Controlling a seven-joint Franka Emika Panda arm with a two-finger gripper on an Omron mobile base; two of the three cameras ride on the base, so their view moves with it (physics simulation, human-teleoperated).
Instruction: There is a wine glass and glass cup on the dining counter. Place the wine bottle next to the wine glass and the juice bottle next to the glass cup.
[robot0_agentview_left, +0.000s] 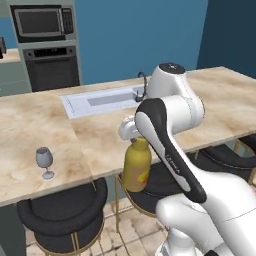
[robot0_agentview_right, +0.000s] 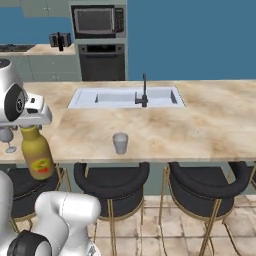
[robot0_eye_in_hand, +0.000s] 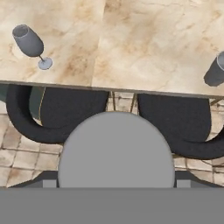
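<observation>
Closest to my hand camera, the grey cap of the stout yellow-ochre juice bottle (robot0_agentview_left: 136, 170) sits gripped in my gripper (robot0_agentview_left: 131, 136), held above the black stools (robot0_agentview_right: 111, 187), off the beige marbled dining counter (robot0_agentview_right: 200, 125), between the stemmed wine glass (robot0_eye_in_hand: 30, 43) and the short translucent glass cup (robot0_agentview_right: 120, 143).

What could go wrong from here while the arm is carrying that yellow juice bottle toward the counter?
The juice bottle hangs by its cap from the gripper, out over the stools rather than the dining counter; a slip would likely drop it to the floor. The wine glass stands close to the counter edge on that side, so a swing could knock it. The glass cup could be bumped on set-down.
</observation>
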